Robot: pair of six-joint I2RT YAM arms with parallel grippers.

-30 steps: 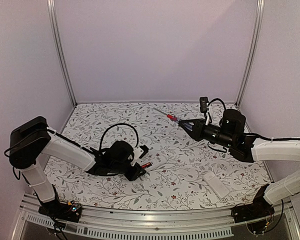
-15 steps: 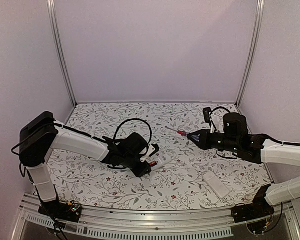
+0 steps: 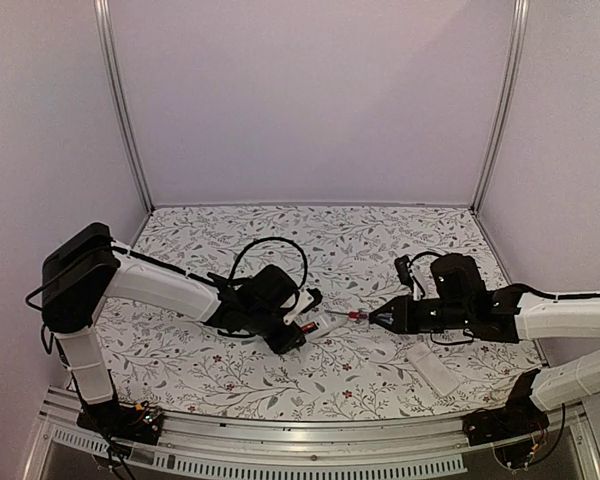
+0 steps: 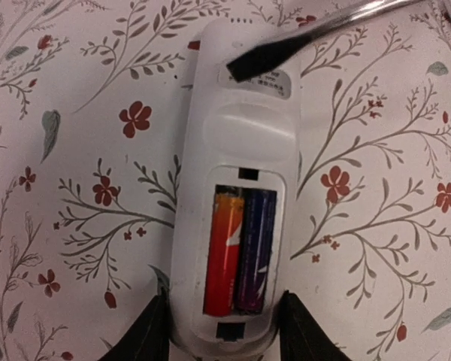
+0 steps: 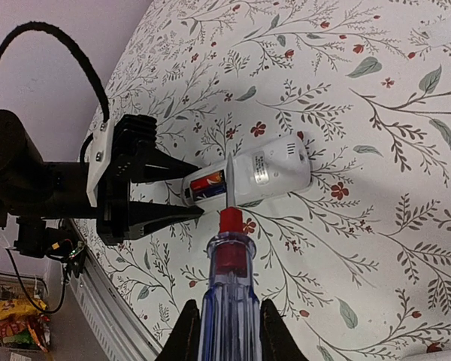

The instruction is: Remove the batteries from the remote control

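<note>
The white remote control [image 4: 240,143] lies on the floral table with its battery bay open and facing up. Two batteries sit side by side in the bay, one red-orange [image 4: 224,252] and one dark purple [image 4: 256,248]. My left gripper [image 4: 225,340] is shut on the remote's battery end, one finger on each side; it also shows in the top view [image 3: 296,331]. My right gripper [image 5: 229,335] is shut on the red-and-blue screwdriver handle [image 5: 229,293]. The screwdriver's flat tip [image 4: 259,64] hovers over the remote's far end, past the bay. The remote [image 3: 327,322] and right gripper [image 3: 382,318] show in the top view.
A flat white rectangular plate [image 3: 433,368] lies on the table near the front right, beside the right arm. The left arm's black cable [image 3: 270,245] loops above its wrist. Metal posts and purple walls enclose the table at the back and sides.
The right arm has swung down and toward the front, bringing the screwdriver tip from mid-table to over the remote. The left arm shifted right with the remote, then held still.
</note>
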